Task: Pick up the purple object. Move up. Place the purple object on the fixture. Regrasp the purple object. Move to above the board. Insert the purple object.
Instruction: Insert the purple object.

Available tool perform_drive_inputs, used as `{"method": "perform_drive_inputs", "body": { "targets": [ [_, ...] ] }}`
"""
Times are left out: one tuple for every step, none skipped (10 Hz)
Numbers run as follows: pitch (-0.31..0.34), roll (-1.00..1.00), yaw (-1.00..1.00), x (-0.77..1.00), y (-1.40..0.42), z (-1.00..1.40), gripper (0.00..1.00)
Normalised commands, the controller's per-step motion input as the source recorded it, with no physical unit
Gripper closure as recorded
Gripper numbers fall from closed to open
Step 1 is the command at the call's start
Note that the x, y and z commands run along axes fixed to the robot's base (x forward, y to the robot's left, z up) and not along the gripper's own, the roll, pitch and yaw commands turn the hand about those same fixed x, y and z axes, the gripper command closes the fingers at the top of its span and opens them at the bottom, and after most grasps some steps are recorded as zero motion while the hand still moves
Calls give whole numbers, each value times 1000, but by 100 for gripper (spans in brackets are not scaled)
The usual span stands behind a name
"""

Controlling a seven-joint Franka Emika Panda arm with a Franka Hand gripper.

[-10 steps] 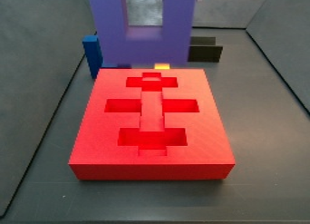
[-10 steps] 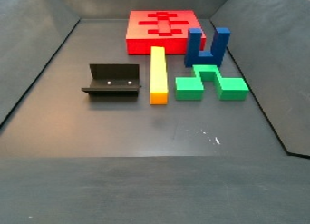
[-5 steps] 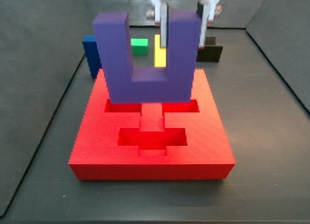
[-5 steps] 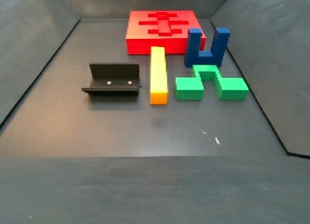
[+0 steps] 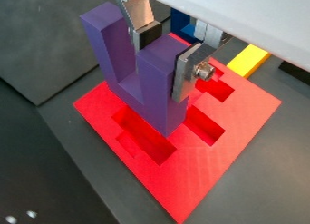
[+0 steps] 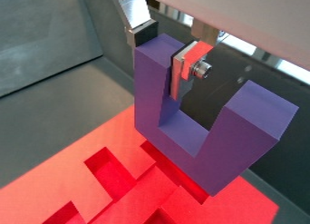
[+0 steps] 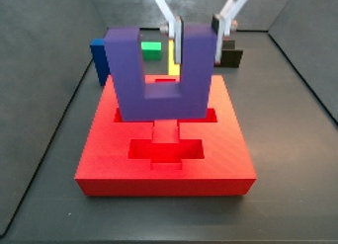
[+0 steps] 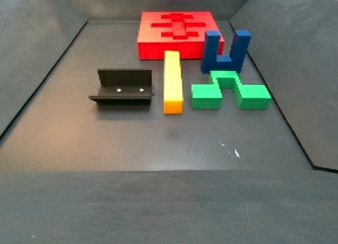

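Observation:
The purple object [image 7: 158, 78] is a U-shaped block held prongs up, its base still well above the red board [image 7: 165, 154]. The gripper [image 7: 196, 31] is shut on one prong from above. Both wrist views show the silver fingers clamping that prong: the gripper [image 5: 168, 55] on the purple object [image 5: 121, 55] above the board [image 5: 237, 128], and the gripper [image 6: 166, 48] on the purple object [image 6: 224, 128] above the board [image 6: 85, 178]. The black fixture [image 8: 122, 88] stands empty on the floor, away from the board [image 8: 179, 31].
A yellow bar [image 8: 172, 80], a blue upright block [image 8: 227, 52] and a green block [image 8: 228, 90] lie between the board and the fixture's side of the floor. Grey walls ring the floor. The yellow bar [image 5: 248, 57] also shows in a wrist view.
The gripper has come down with the purple object, from high above the board's far end, but is still well above the board. The other pieces have not moved.

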Motion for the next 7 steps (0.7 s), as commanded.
{"method": "perform_drive_inputs", "body": {
  "targets": [
    [0,140,51,3,-31,-317,100],
    [0,53,0,-37,0,-226,100],
    [-3,50,-63,0,-66,-291,100],
    [-36,24,-94,0,-69,-351,100],
    [-77,-14,-46,0,-129,-269,100],
    [-79,-34,0,117,-206,-180,100],
    [-69,-19,0,183,-200,-166,100]
  ]
}}
